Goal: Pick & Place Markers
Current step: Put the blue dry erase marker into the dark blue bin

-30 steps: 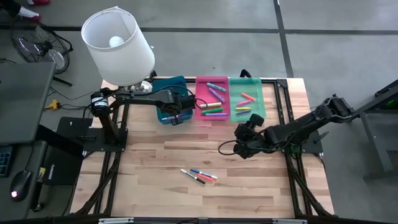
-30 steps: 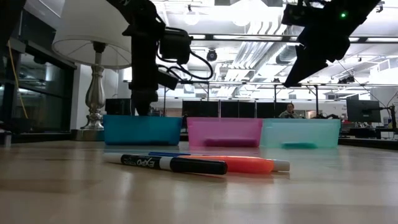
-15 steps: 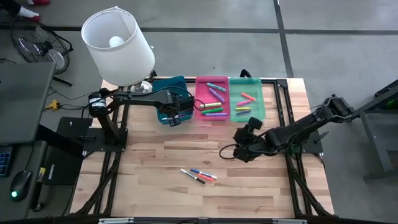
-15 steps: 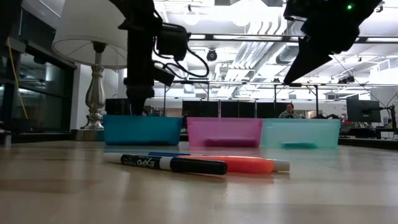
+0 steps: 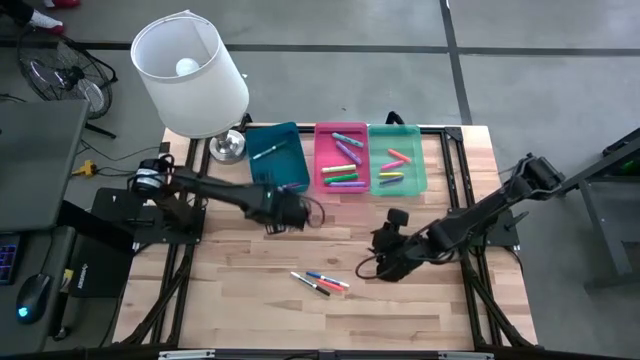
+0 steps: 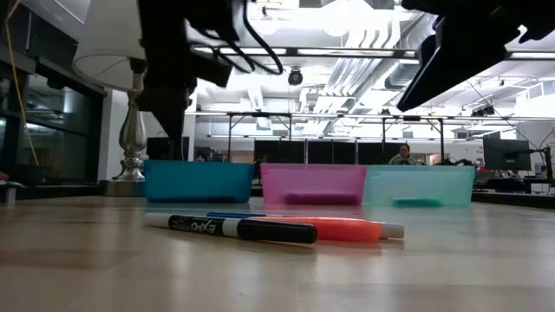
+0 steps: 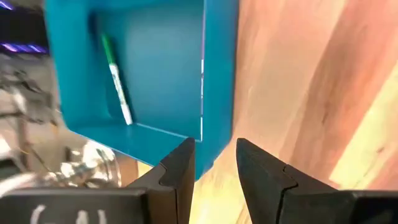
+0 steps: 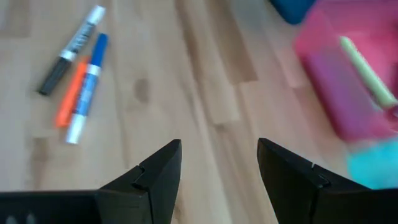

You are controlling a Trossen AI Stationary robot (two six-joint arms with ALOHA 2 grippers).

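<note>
Behind the wooden worktop (image 5: 400, 320) the low view looks into a wide room with ceiling lights and rows of desks, where a person sits far off. Three trays stand in a row along the far edge: a blue tray (image 5: 277, 158), a pink tray (image 5: 341, 157) and a green tray (image 5: 397, 157). A white-shaded lamp (image 5: 190, 74) stands at the far left corner.

Three loose markers (image 5: 320, 282) lie together on the near middle of the worktop: a black one, a blue one and an orange one. The black marker (image 6: 243, 228) bears the word "EXPO" on its white barrel. A green marker (image 7: 116, 78) and a purple marker lie in the blue tray; more markers in mixed colours lie in the pink and green trays.

The left tool (image 5: 285, 212) hangs just near of the blue tray, its fingers (image 7: 177, 174) parted by a narrow gap and empty. The right tool (image 5: 388, 262) hovers just right of the loose markers, fingers (image 8: 152, 174) half open, gripping nothing.
</note>
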